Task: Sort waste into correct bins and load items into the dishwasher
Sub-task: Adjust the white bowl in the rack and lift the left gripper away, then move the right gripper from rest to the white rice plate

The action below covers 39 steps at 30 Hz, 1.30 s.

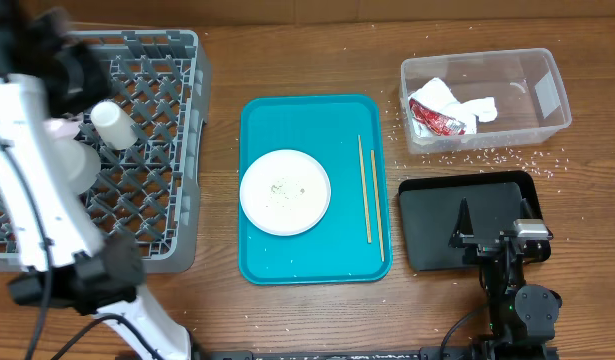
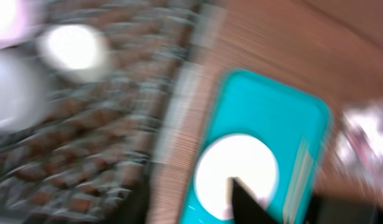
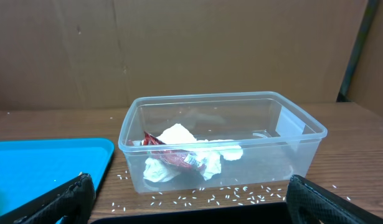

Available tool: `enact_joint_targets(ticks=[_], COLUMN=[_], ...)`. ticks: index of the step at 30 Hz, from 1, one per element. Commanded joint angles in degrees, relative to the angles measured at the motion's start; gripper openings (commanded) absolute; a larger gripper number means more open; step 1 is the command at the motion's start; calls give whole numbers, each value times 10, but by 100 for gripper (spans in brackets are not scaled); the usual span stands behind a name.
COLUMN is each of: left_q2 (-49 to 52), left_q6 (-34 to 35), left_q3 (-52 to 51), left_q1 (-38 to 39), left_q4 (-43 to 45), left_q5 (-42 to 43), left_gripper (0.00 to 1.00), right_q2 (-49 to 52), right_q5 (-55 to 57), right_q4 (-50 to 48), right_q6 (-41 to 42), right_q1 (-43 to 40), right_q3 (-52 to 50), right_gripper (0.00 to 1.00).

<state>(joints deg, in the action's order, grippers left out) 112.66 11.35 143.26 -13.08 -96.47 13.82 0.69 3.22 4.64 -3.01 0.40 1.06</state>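
Cup (image 1: pixel 114 125) in dish rack (image 1: pixel 159 135); plate (image 1: pixel 285 191) on teal tray (image 1: pixel 317 125); napkins (image 1: pixel 445 94), red wrapper (image 1: pixel 435 119) in clear tub (image 1: pixel 553 92); right gripper (image 3: pixel 191 208) spread wide, empty; left gripper (image 1: pixel 62 55) blurred, partly open

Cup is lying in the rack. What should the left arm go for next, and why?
Probably move the left arm over to the plate on the teal tray: it and the chopsticks look like the only tableware outside the dish rack, where the cup already lies. Food specks dot it.
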Motion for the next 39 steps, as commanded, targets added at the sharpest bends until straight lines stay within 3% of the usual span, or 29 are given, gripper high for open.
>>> enact_joint_targets(ticks=[1, 6, 12, 17, 20, 26, 31, 39], left_q2=[-1, 24, 78, 109, 92, 15, -45, -70], left_q6=[-26, -26, -19, 51, 83, 100, 67, 27], left_q3=[-6, -56, -98, -97, -95, -95, -95, -98], left_q1=[101, 253, 372, 403, 382, 269, 162, 46], left_q4=[-3, -2, 11, 1, -4, -3, -3, -3], left_q5=[13, 6, 4, -118, -182, -166, -101, -115], left_gripper=[87, 99, 100, 100, 100, 100, 100, 100], right_q2=[-5, -5, -5, -5, -5, -5, -5, -5], right_q5=[3, 3, 3, 3, 3, 3, 3, -7], right_q4=[-3, -3, -3, -3, -3, -3, -3, -6], right_q6=[-1, -1, 0, 0, 0, 0, 0, 0], right_q1=[-2, -2, -2, -2, -2, -2, -2, -2], right_q3=[-6, -6, -6, -6, -6, -6, -6, -6], right_gripper=[100, 100, 100, 100, 100, 100, 100, 100])
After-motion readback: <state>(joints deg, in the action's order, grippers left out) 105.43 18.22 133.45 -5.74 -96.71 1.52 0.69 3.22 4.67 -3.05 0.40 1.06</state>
